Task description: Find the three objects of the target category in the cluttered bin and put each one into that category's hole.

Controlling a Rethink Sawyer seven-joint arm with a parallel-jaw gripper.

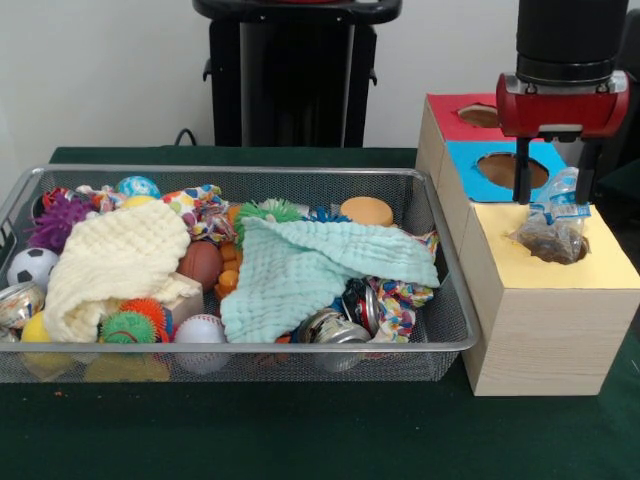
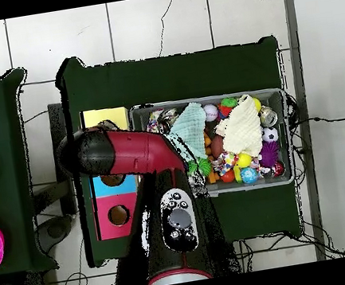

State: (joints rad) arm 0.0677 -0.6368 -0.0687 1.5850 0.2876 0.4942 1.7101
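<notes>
Red and black gripper [image 1: 555, 190] hangs over the yellow-topped section of the wooden box [image 1: 545, 310], jaws spread, fingers either side of a crinkled clear plastic bag [image 1: 552, 228] sitting in that section's round hole. Wide silver wire-mesh bin [image 1: 300, 345] stands just beside the box on the green table, crowded with balls, a cream cloth [image 1: 112, 262] and a mint cloth [image 1: 310, 268].

The worktop [image 1: 300, 430] wears a dark green cloth. In the front view, the bin [image 1: 250, 350] rests directly on it toward 9 o'clock, and a wooden box [image 1: 545, 340] with yellow, blue and red tops sits just beside it, at 3 o'clock.
</notes>
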